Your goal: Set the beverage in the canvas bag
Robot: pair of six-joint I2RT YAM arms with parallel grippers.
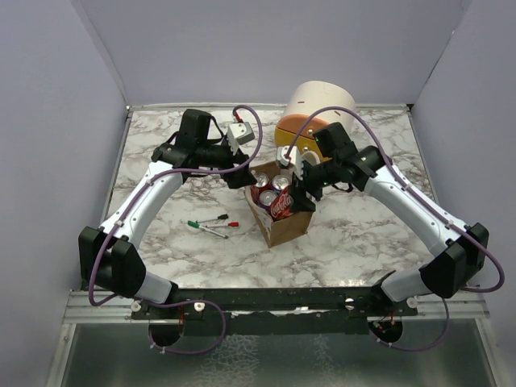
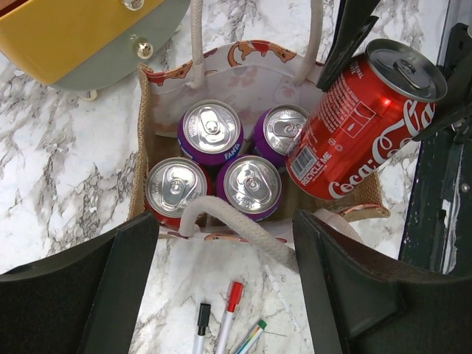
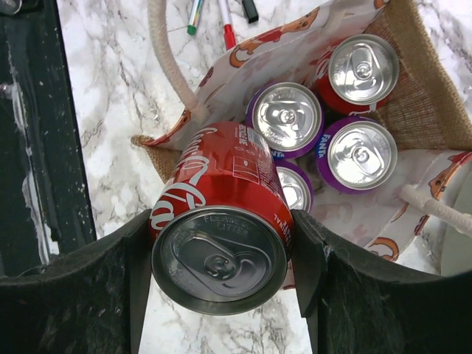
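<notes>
Right wrist view: red aluminium cola can (image 3: 219, 221), clamped in right gripper (image 3: 221, 251), tilted over tan canvas bag (image 3: 420, 88); four cans (image 3: 287, 118) inside, one o'clock. Release apparently outstanding. Left gripper (image 2: 225, 240) gapes empty.

The cola can (image 3: 221, 214) half hides one purple can (image 3: 298, 189).

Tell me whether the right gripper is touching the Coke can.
Touching. The right wrist view shows the right gripper with both fingers pressed flat against the Coke can, no gap on either side.
</notes>
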